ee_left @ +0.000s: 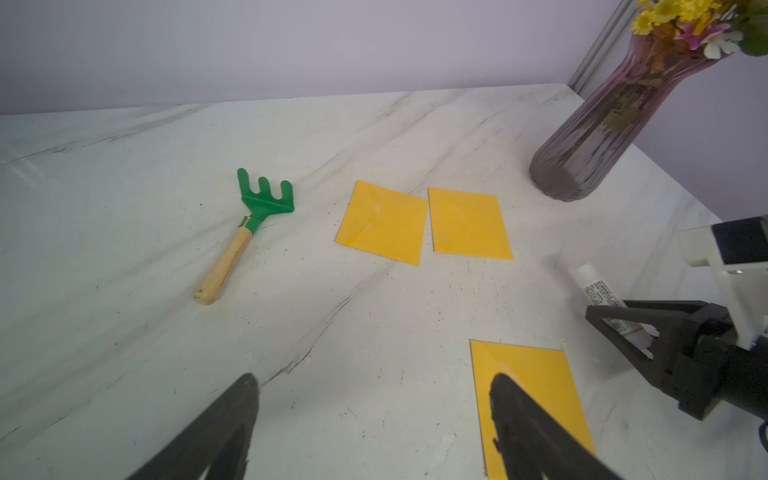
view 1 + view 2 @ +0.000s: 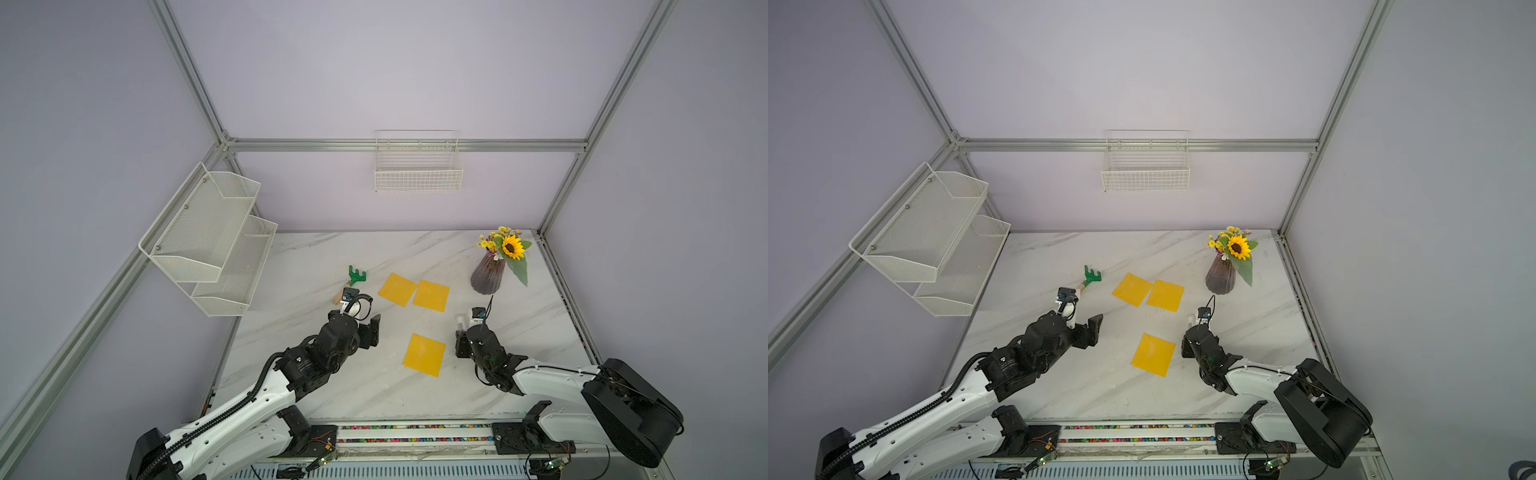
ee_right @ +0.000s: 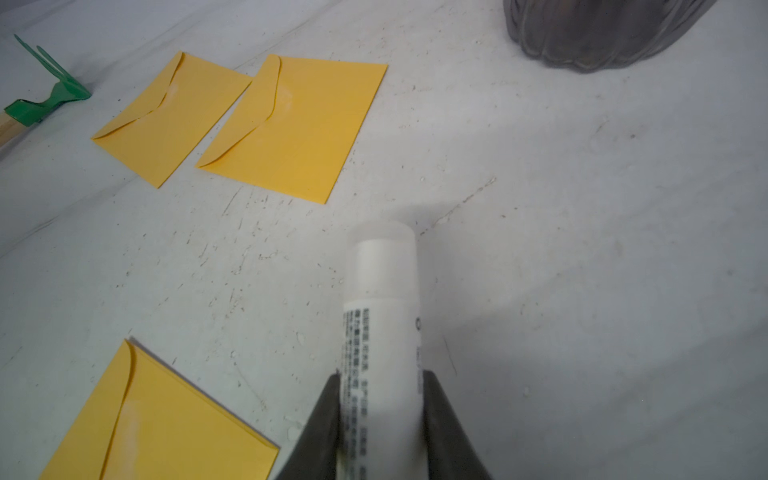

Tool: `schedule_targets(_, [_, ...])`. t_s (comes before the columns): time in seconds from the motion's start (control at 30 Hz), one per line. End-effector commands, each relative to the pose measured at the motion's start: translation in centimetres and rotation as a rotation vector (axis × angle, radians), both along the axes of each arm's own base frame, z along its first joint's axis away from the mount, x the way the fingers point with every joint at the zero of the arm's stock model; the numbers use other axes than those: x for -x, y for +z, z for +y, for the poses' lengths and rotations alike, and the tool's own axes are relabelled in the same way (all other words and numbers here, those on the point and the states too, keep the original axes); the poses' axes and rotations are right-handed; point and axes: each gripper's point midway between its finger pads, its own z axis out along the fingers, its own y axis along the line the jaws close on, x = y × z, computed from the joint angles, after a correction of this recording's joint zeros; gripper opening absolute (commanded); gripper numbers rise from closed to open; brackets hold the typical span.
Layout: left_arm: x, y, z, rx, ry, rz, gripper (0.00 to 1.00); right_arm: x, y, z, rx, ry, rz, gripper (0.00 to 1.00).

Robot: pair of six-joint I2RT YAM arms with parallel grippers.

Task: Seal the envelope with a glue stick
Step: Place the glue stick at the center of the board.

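Observation:
Three yellow envelopes lie flat on the marble table. The nearest envelope [image 2: 424, 354] [image 3: 158, 419] lies between my two arms, its flap folded down. My right gripper [image 3: 381, 376] [image 2: 462, 343] is shut on the glue stick [image 3: 380, 316] [image 1: 598, 291], a white capped tube that points away from the wrist, just right of that envelope. My left gripper [image 1: 374, 380] [image 2: 370, 332] hovers open on the envelope's left with nothing between its fingers. In the left wrist view one finger [image 1: 523, 419] overlaps the envelope's [image 1: 536, 374] edge.
Two more envelopes [image 2: 397, 289] [image 2: 431, 295] lie side by side farther back. A green rake with a wooden handle [image 2: 356, 276] lies at the left. A vase of flowers [image 2: 488, 276] stands back right. A mesh shelf [image 2: 212, 241] and a wire basket [image 2: 417, 166] hang on the walls.

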Motion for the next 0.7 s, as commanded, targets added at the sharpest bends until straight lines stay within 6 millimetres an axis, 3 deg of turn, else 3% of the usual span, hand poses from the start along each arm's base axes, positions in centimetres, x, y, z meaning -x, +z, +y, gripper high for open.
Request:
schedule_targets(0.0, [-1.0,0.6,2.1,-0.031,0.134,-0.033,0.87,-1.5,2.2,0.0,-0.022,-0.045,-0.083,0.3])
schedule_targets(0.13, [-1.7,0.0,3.8,-0.117,0.217,-0.046,0.93,-2.0,4.7,-0.4,-0.002,-0.058,-0.117,0.55])
schedule_targets(0.3, [-3.5,-0.7,6.2,-0.216,0.318,-0.062,1.0,-3.1,9.3,-2.2,0.077,-0.097,-0.205,0.69])
schedule_targets(0.43, [-5.1,-1.5,9.9,-0.314,0.466,-0.054,1.0,-4.8,11.9,-5.1,0.155,-0.178,-0.237,0.85])
schedule_targets(0.53, [-6.1,-2.4,12.5,-0.399,0.564,-0.055,1.0,-6.1,12.7,-8.0,0.213,-0.274,-0.238,0.97])
schedule_targets(0.67, [-8.0,-4.8,14.1,-0.514,0.565,-0.028,1.0,-8.4,11.4,-12.0,0.306,-0.39,-0.225,0.97])
